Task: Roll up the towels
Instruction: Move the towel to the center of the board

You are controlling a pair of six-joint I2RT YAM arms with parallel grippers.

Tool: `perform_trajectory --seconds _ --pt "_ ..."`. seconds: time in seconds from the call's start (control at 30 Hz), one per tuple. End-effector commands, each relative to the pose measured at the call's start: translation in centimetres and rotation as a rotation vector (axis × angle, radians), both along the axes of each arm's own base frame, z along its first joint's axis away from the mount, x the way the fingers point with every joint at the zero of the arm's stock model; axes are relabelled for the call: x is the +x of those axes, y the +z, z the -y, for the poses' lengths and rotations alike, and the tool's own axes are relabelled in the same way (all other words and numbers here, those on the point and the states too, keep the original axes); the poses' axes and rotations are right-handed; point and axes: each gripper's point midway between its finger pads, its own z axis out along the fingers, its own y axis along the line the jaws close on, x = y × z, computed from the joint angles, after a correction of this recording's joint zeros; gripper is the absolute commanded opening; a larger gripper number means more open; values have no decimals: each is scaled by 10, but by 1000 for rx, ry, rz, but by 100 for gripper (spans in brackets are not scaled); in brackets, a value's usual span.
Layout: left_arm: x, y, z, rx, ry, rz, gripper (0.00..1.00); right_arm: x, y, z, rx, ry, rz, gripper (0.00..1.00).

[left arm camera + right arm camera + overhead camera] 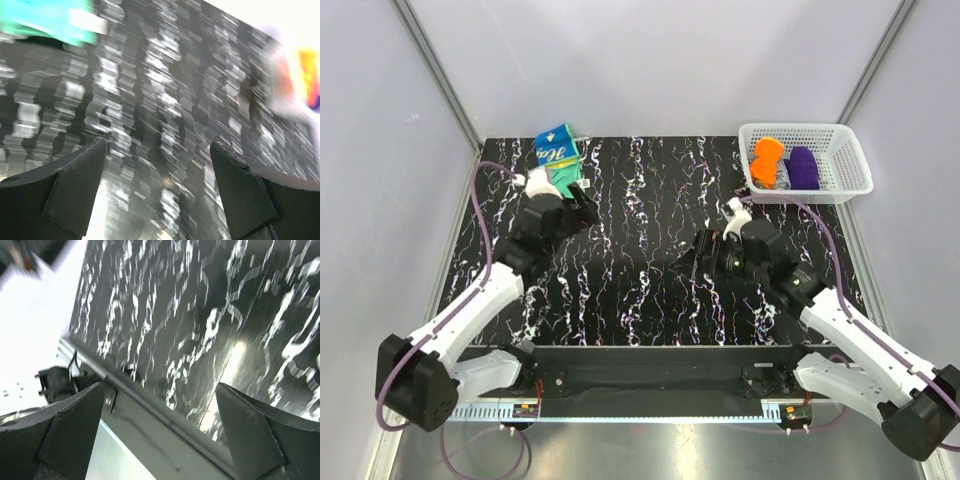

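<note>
The right claw is open. Its two dark fingers stand wide apart in the right wrist view, with nothing between them but the table's near edge and the metal rail beneath it. From above, it hangs over the right-centre of the black, white-veined table, pointing left and well apart from either towel.

Farther back on the left, the left arm stretches toward the far-left corner. The left claw is also open. In the blurred left wrist view, its fingers are spread and only bare tabletop shows in the gap. From above, it sits just beside the near right edge of the teal towel. The view does not show whether any part of the arm touches the cloth.

That towel lies at the far-left edge of the table as a compact bundle, with a blue face and white print on top and teal-green below. In the left wrist view it is only a teal smear at the upper left, clear of both fingers.

A white lattice basket stands at the far-right corner. The orange towel lies inside against its left wall as a tight bundle. A purple bundle lies just to its right, with something pale and indistinct between them.
</note>
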Motion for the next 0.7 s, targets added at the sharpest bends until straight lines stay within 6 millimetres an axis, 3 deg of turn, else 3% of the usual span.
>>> perform_trajectory --seconds 0.0,0.03,0.07,0.1,0.13,0.17,0.2,0.23,0.27,0.3,0.33,0.37,0.4,0.43,0.47,0.5,0.53,0.57,0.67 --pt "31 8 -60 105 196 24 91 -8 23 -12 140 -15 24 100" --pt "46 11 -67 109 214 12 91 -11 19 -11 128 -10 15 100" --pt "58 10 -86 113 262 -4 91 -12 18 -9 116 -8 20 100" --pt "71 -9 -93 134 273 -68 92 -16 18 -6 105 -11 19 100" --pt "86 5 -110 127 301 -78 92 -17 17 -3 94 -11 20 100" --pt "94 2 -120 133 325 -103 92 -19 20 0 87 -8 39 100" --pt "107 -16 -127 138 345 -162 92 -20 16 3 71 -16 35 100" --pt "118 -10 -142 126 380 -156 92 -21 15 5 65 -21 39 100" --pt "128 -11 -144 113 374 -154 92 -22 14 7 61 -21 46 100" --pt "139 -29 -147 127 373 -190 92 -23 8 9 47 -26 36 100" --pt "146 -34 -154 138 383 -203 92 -24 5 9 44 -21 33 100" --pt "159 -25 -156 144 385 -184 92 -25 1 10 40 -22 22 100" --pt "168 -48 -156 162 373 -234 92 -27 -5 9 35 -14 10 100" --pt "175 -55 -158 180 357 -254 92 -28 -9 9 33 -10 -1 100" --pt "188 -49 -153 174 328 -235 92 -28 -12 8 35 -9 -8 99" --pt "199 -71 -148 183 295 -274 92 -29 -17 7 36 -3 -15 100" --pt "203 -80 -143 194 256 -300 92 -29 -20 6 35 0 -21 100" --pt "218 -72 -139 195 232 -272 92 -29 -23 5 33 7 -24 100" --pt "227 -129 -132 246 180 -404 93 -27 -33 1 14 24 -41 100"
